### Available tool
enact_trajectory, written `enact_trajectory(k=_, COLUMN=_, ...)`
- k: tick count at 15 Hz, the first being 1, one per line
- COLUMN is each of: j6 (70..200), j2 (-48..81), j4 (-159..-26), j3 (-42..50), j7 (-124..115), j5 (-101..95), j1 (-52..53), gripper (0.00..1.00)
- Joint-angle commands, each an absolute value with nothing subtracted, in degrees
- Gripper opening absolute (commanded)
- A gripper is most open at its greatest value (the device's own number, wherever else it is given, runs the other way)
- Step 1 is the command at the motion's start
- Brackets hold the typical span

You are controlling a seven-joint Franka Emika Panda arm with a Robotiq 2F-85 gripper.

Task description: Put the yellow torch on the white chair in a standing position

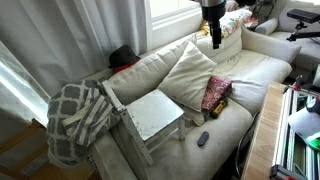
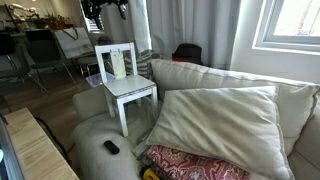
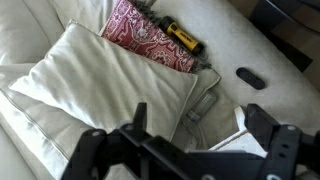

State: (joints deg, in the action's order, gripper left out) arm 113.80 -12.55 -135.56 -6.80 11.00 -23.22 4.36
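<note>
The end effector (image 3: 193, 118) hangs high over the sofa (image 3: 262, 40), jaws wide and holding nothing. Directly below it lies a white cushion (image 3: 90, 90), with a red cushion (image 3: 140, 38) beyond. The torch (image 3: 182, 37) lies on its side on the sofa seat, pressed along the red cushion's edge, and a dark oval gadget (image 3: 250, 78) rests a little apart from it. A grasp could probably go wrong here: the soft seat gives under pressure, a finger may snag cushion fabric instead of closing cleanly, and the round body could roll or slip out of a shallow pinch. A lengthwise grip would also leave the torch poorly turned for setting on end. Farthest off, the chair (image 2: 128, 88) stands at the sofa's end. Its seat is small and hard, so a torch released tilted or too high would likely topple and roll off, and the backrest rails could catch the descending arm. No brand, label or writing can be read on anything in view.
</note>
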Motion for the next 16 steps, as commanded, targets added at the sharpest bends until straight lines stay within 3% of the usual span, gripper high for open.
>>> enact_trajectory(k=1, j6=113.5, j2=-12.6, j4=-135.1, j3=-6.4, j7=10.9, j5=-23.3, j1=4.8, gripper=1.00)
enact_trajectory(k=5, j6=113.3, j2=-12.6, j4=-134.9, j3=-6.4, j7=10.9, j5=-23.3, j1=4.9, gripper=1.00)
enact_trajectory(k=16, j6=133.2, j2=21.3, j4=-130.7, j3=0.3, j7=45.4, j5=-21.1, j1=-3.1, gripper=1.00)
